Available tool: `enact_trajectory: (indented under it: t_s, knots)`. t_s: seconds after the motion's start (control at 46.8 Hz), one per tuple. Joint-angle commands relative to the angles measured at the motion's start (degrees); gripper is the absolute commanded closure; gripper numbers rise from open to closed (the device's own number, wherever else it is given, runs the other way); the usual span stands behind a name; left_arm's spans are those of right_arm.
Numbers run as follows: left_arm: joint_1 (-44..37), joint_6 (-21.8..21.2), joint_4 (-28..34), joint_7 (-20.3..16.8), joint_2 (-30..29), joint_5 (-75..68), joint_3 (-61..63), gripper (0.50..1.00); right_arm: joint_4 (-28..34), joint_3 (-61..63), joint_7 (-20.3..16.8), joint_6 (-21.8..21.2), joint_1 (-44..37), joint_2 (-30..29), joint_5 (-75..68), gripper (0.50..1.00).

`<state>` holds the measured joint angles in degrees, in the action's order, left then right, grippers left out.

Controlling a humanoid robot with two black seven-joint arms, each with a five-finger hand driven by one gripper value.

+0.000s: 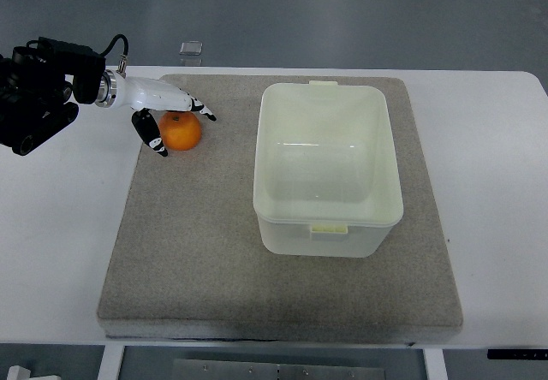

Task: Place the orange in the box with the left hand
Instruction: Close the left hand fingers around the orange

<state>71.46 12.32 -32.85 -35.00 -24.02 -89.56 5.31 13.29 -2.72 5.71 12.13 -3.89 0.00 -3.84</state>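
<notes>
Fingers: the white fingers (175, 102) with black tips are curled part way around the orange. One finger lies over its far side. One comes down its left side. I cannot tell if they squeeze it yet.
Left hand: the left hand (158, 110) comes in from the left, on a black arm (38, 93).
Orange: the orange (181, 131) sits on the mat, at the far left, right between the fingers.
Mat: the gray mat (205, 252) lies flat on the counter.
Box: the pale box (327, 168) stands open on the mat, to the right of the orange, well apart from it.
Counter: the white counter (60, 243) holds it all.
</notes>
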Motion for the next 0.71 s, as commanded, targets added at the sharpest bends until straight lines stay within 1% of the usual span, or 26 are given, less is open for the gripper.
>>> enact_trajectory:
  t_s: [0.0, 0.15, 0.257, 0.342, 0.363, 0.385, 0.406, 0.492, 0.535, 0.556, 0.684]
  knots:
    - [-0.3, 0.0, 0.0, 0.0, 0.0, 0.1, 0.0, 0.519, 0.0, 0.0, 0.0, 0.0, 0.0, 0.0, 0.0, 0.556]
    - [-0.7, 0.0, 0.3, 0.0, 0.0, 0.0, 0.0, 0.525, 0.1, 0.0, 0.0, 0.0, 0.0, 0.0, 0.0, 0.556]
    - [-0.6, 0.0, 0.4, 0.0, 0.0, 0.0, 0.0, 0.570, 0.0, 0.0, 0.0, 0.0, 0.0, 0.0, 0.0, 0.556]
    - [-0.6, 0.1, 0.5, 0.0, 0.0, -0.1, 0.0, 0.692, 0.0, 0.0, 0.0, 0.0, 0.0, 0.0, 0.0, 0.556]
    - [-0.6, 0.1, 0.5, 0.0, 0.1, 0.0, 0.0, 0.716, 0.0, 0.0, 0.0, 0.0, 0.0, 0.0, 0.1, 0.556]
    - [-0.6, 0.0, 0.5, 0.0, 0.1, 0.0, 0.0, 0.726, 0.0, 0.0, 0.0, 0.0, 0.0, 0.0, 0.0, 0.556]
    - [-0.6, 0.0, 0.5, 0.0, 0.1, 0.0, 0.0, 0.748, 0.0, 0.0, 0.0, 0.0, 0.0, 0.0, 0.0, 0.556]
    - [-0.7, 0.1, 0.5, 0.0, 0.0, -0.1, 0.0, 0.921, 0.0, 0.0, 0.0, 0.0, 0.0, 0.0, 0.0, 0.556]
    - [-0.7, 0.1, 0.5, 0.0, 0.1, -0.1, 0.0, 0.992, 0.1, 0.0, 0.0, -0.1, 0.0, 0.0, 0.1, 0.556]
    - [-0.7, 0.0, 0.5, 0.0, 0.1, 0.0, 0.0, 1.000, 0.0, 0.0, 0.0, 0.0, 0.0, 0.0, 0.0, 0.556]
    - [-0.7, 0.1, 0.5, 0.0, 0.0, -0.1, 0.0, 1.000, 0.0, 0.0, 0.0, 0.0, -0.1, 0.0, 0.1, 0.556]
